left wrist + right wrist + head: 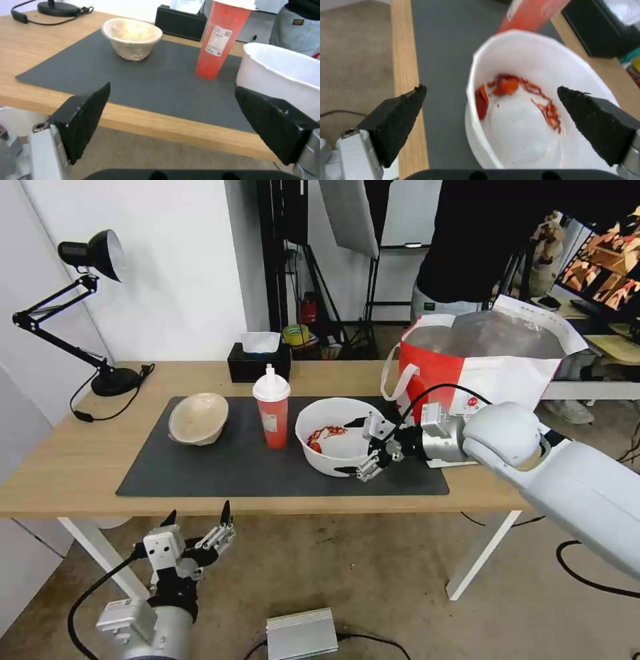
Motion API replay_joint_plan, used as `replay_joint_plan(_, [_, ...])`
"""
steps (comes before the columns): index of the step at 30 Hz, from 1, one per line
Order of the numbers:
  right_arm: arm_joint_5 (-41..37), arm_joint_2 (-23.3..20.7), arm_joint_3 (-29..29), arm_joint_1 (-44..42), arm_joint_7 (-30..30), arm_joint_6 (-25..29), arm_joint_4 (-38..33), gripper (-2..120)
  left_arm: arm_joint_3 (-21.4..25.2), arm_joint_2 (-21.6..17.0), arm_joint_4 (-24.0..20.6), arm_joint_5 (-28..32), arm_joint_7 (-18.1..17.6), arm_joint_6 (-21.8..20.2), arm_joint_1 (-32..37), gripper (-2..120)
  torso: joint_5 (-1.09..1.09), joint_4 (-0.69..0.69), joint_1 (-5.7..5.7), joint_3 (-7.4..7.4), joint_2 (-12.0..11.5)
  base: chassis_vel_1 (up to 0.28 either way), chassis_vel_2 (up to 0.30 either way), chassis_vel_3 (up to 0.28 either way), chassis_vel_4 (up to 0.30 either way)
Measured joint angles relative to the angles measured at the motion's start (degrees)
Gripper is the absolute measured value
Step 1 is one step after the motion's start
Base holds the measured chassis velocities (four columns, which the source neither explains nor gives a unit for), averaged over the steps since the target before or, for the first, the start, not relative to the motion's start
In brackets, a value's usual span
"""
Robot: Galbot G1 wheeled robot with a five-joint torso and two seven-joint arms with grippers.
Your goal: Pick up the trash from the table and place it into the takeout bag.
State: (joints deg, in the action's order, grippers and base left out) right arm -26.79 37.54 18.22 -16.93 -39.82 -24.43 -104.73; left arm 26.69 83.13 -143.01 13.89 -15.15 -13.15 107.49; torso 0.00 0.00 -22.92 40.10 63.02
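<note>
Now R tool open astride white bowl rim.

White wall behind; black desk lamp far left; dark stands + softbox at back; brownish floor; silver box w/ cable on it.
</note>
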Motion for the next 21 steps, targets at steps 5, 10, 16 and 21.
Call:
replay_joint_plan(5, [0.3,0.7,1.1,1.4,-0.6,-0.2,2.4,100,-0.2,0.0,-0.1,-0.1,-0.1,0.1,0.1,100,0.00,0.01,0.00,0.00,0.0,0.000,0.000,0.000,0.000])
replay_joint_plan(10, [0.6,0.5,2.2,2.5,-0.8,-0.3,2.9,100,-0.2,0.0,-0.2,-0.2,-0.1,0.1,0.3,100,0.00,0.00,0.00,0.00,0.0,0.000,0.000,0.000,0.000])
replay_joint_plan(16, [1.1,1.2,5.5,5.2,-1.7,-0.4,4.7,100,-0.5,0.6,-0.2,-0.5,-0.2,0.1,0.3,100,0.00,0.01,0.00,0.00,0.0,0.000,0.000,0.000,0.000])
replay_joint_plan(21, [1.2,1.7,6.9,6.6,-1.9,-0.4,5.8,100,-0.7,0.6,-0.2,-0.6,-0.2,0.1,0.5,100,0.00,0.00,0.00,0.00,0.0,0.000,0.000,0.000,0.000])
